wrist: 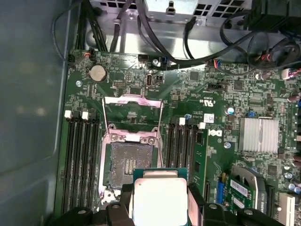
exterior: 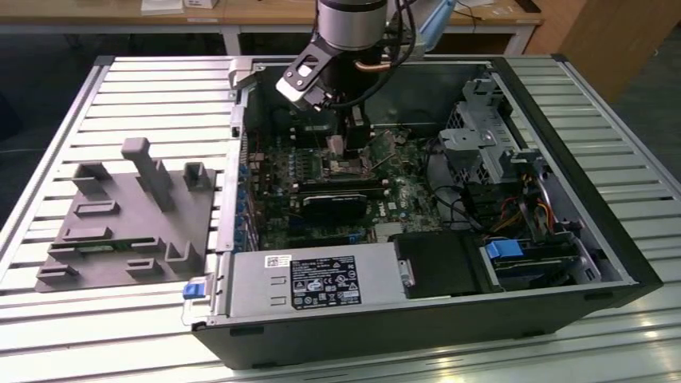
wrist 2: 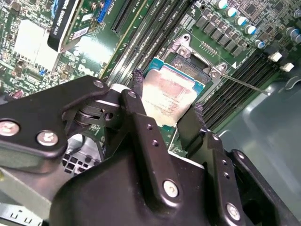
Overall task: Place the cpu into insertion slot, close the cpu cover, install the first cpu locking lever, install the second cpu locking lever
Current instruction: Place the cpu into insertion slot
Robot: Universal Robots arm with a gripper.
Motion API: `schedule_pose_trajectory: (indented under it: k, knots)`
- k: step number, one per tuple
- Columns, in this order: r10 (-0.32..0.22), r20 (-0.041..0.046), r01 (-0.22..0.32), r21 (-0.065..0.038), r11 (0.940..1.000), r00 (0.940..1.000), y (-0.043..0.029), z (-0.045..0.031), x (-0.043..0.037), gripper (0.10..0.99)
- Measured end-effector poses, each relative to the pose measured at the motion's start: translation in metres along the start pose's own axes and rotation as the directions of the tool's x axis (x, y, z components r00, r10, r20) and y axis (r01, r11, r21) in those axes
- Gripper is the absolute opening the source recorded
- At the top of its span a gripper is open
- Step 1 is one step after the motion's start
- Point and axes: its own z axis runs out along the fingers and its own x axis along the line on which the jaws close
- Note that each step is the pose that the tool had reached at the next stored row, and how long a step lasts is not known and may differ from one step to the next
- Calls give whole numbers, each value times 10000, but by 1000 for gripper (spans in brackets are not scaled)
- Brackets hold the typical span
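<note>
Black fingers (wrist 2: pixel 141 120) of the gripper (wrist 2: pixel 168 91) sit closest to us in the second wrist view. They pinch the cpu (wrist 2: pixel 169 96) by 2 opposite edges, its silver-grey top facing up. The gripper's bulky body blocks much of the green motherboard (wrist 2: pixel 33 19) behind it.

In the first wrist view we see the chip hanging over 1 edge of the insertion slot (wrist: pixel 128 162). It hides that part of the socket, while the rest of the dark contact field lies bare. The chip does not touch the socket yet. The cpu cover (wrist: pixel 133 113) is swung open on its hinge, and green board shows through its window. A thin locking lever (wrist 2: pixel 244 83) runs out from a corner of the socket, across the long black memory slots (wrist: pixel 81 155) that flank the socket on both sides.

Around these we note a coin battery (wrist: pixel 97 72), a finned silver heatsink (wrist: pixel 258 134) and black cables (wrist: pixel 155 42) draped over the board's edge.

In the exterior view the arm (exterior: pixel 346 24) reaches down into the open computer case (exterior: pixel 447 323), which lies on a slatted table (exterior: pixel 159 96). A grey fixture (exterior: pixel 133 215) stands at the exterior view's left of the case. Inside it, a power supply (exterior: pixel 309 279) fills the near side and a drive cage (exterior: pixel 484 136) rises at the exterior view's right.
</note>
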Motion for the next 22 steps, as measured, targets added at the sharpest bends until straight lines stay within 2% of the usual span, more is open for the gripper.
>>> schedule_pose_trajectory:
  k: [6, 13, 22]
  knots:
    - [3, 0, -3, -1, 10000, 10000, -6, 88, 10, 541]
    - [1, 0, -1, -1, 10000, 10000, -4, 171, 89, 541]
    - [260, 11, -260, 3, 9997, 9997, 32, 259, 148, 541]
